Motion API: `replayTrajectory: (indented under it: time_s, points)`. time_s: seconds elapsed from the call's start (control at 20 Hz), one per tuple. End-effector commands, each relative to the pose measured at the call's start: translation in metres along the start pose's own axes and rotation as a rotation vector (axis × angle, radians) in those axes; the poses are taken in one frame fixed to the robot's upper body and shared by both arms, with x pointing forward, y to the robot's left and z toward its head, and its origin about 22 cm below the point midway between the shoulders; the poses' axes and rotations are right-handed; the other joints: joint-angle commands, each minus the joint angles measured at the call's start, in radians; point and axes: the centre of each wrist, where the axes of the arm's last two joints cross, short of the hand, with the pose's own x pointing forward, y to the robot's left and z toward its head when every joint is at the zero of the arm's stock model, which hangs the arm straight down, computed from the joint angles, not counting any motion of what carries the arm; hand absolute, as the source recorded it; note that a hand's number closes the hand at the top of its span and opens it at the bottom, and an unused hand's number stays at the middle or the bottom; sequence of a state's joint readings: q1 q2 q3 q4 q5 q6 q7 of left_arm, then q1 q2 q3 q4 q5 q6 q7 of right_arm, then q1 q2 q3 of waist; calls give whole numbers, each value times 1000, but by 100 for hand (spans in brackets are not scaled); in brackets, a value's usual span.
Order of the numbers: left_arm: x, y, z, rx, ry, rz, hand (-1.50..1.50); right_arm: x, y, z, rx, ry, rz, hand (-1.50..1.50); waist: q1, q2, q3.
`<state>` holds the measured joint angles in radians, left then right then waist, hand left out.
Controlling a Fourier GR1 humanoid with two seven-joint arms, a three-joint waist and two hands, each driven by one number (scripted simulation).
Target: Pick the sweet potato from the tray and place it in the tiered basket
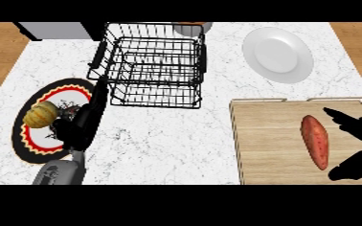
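A reddish-orange sweet potato (315, 141) lies lengthwise on the wooden tray (272, 143) at the right. My right hand (346, 122) comes in from the right edge, open, with fingers above and the thumb below the potato's right side, not closed on it. The black wire tiered basket (152, 67) stands at the counter's back centre, with nothing visible in it. My left hand (88, 117) rests open at the left, fingers pointing up toward the basket's left side.
A white plate (278, 53) sits at the back right. A round patterned plate (42, 124) at the left holds a yellow-orange squash (40, 114). A pale bowl (191, 28) shows behind the basket. White marble counter (176, 139) lies between basket and tray.
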<state>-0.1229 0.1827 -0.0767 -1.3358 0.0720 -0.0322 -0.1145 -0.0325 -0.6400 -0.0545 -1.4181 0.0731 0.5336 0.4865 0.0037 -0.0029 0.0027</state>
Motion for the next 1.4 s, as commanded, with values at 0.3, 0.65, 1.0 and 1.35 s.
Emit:
replayTrajectory:
  time_s: [0.3, 0.65, 1.0, 1.35]
  points:
    - [10, -29, 3, -71, 6, 22, 0, 5, 30, -19, 23, -19, 2, -150, -3, 2, -3]
    - [3, -15, 1, -81, 9, 35, 0, 6, 30, -34, -104, -168, -102, 150, 0, 4, -2]
    - [-1, -14, -8, -60, 14, 26, 0, 9, 32, -23, -128, -208, -103, 150, -8, 3, -3]
    - [7, -14, -4, -78, -2, 9, 0, 65, 30, -17, -389, -181, 408, 150, 17, 5, -4]
